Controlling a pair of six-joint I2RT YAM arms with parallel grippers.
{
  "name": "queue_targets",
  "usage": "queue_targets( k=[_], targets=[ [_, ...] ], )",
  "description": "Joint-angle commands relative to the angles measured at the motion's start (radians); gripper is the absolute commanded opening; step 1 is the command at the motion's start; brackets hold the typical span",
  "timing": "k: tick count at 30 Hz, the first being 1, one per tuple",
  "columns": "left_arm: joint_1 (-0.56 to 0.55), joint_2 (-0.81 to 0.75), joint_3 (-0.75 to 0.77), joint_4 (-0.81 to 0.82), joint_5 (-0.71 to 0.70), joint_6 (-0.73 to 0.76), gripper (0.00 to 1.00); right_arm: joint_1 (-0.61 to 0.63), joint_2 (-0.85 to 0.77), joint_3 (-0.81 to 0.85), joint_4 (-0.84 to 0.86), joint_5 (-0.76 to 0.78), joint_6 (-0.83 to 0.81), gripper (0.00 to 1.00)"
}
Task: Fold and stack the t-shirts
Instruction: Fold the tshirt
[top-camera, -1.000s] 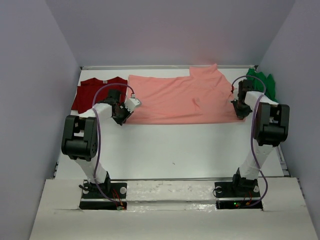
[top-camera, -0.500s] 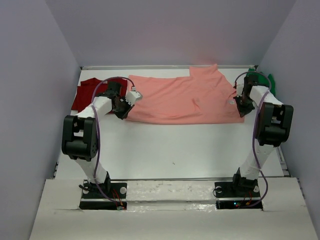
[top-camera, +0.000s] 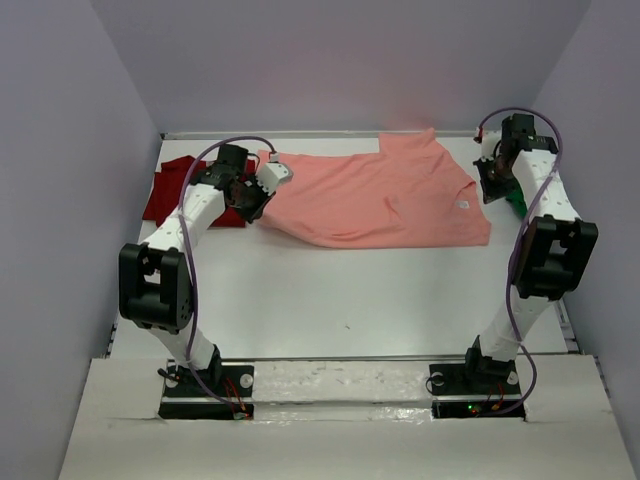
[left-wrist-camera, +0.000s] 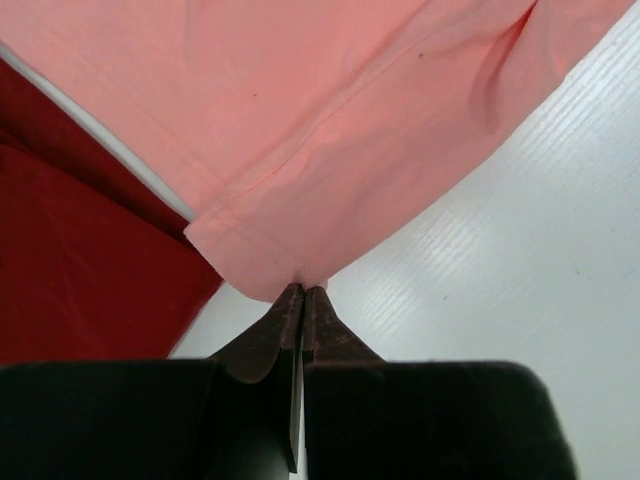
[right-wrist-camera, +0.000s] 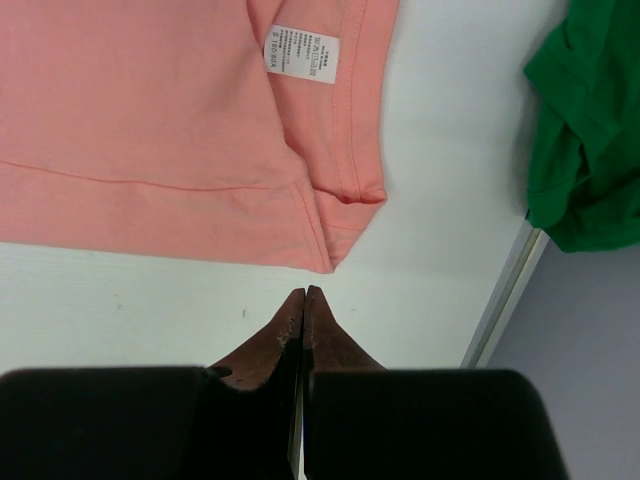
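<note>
The salmon-pink t-shirt is lying spread across the far side of the table, between the dark red t-shirt and the green t-shirt. The left end effector is pinching its near-left corner at the very tips, while the right end effector is hovering closed and empty beside the opposite corner. The first fold seems underway; the right likely needs a fresh grip next

pink shirt spread, red shirt, green shirt
</note>
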Motion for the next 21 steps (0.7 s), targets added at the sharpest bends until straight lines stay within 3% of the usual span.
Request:
queue_targets(
  k=[1, 3, 5, 6, 7, 9, 12, 13, 15, 16, 17, 19, 21],
  targets=[
    [-0.016, -0.042, 0.019, -0.085, -0.002, 0.027, 0.13, 0.014, -0.063, 0.031, -0.075, -0.011, -0.031, 0.00],
    [-0.019, -0.042, 0.008, -0.096, -0.006, 0.041, 0.23, 0.014, -0.068, 0.021, -0.081, 0.006, -0.045, 0.26],
    [-0.019, -0.047, -0.013, -0.088, -0.019, 0.048, 0.23, 0.014, -0.079, 0.003, -0.075, 0.024, -0.051, 0.52],
    [-0.019, -0.048, -0.018, -0.087, -0.020, 0.050, 0.26, 0.014, -0.080, 0.001, -0.070, 0.029, -0.051, 0.59],
    [-0.017, -0.053, -0.029, -0.079, -0.028, 0.051, 0.37, 0.014, -0.083, 0.000, -0.067, 0.041, -0.057, 0.68],
    [-0.019, -0.059, -0.040, -0.065, -0.062, 0.050, 0.54, 0.014, -0.079, 0.006, -0.066, 0.043, -0.053, 0.75],
    [-0.019, -0.073, -0.047, -0.041, -0.104, 0.045, 0.56, 0.014, -0.068, 0.015, -0.055, 0.078, -0.050, 0.77],
    [-0.017, -0.074, -0.041, -0.035, -0.111, 0.045, 0.47, 0.014, -0.065, 0.018, -0.047, 0.083, -0.047, 0.76],
    [-0.011, -0.068, -0.033, -0.009, -0.137, 0.035, 0.46, 0.014, -0.050, 0.033, -0.025, 0.090, -0.027, 0.75],
    [-0.008, -0.064, -0.029, -0.001, -0.140, 0.021, 0.59, 0.014, -0.047, 0.038, -0.015, 0.087, -0.024, 0.74],
    [-0.005, -0.059, -0.017, 0.010, -0.143, 0.016, 0.64, 0.014, -0.040, 0.046, -0.004, 0.077, -0.018, 0.74],
    [0.009, -0.041, 0.000, 0.057, -0.148, -0.008, 0.59, 0.014, -0.013, 0.089, 0.020, 0.063, 0.010, 0.68],
    [0.033, -0.025, 0.043, 0.082, -0.072, -0.047, 0.45, 0.014, 0.019, 0.142, 0.029, 0.055, 0.038, 0.54]
  ],
)
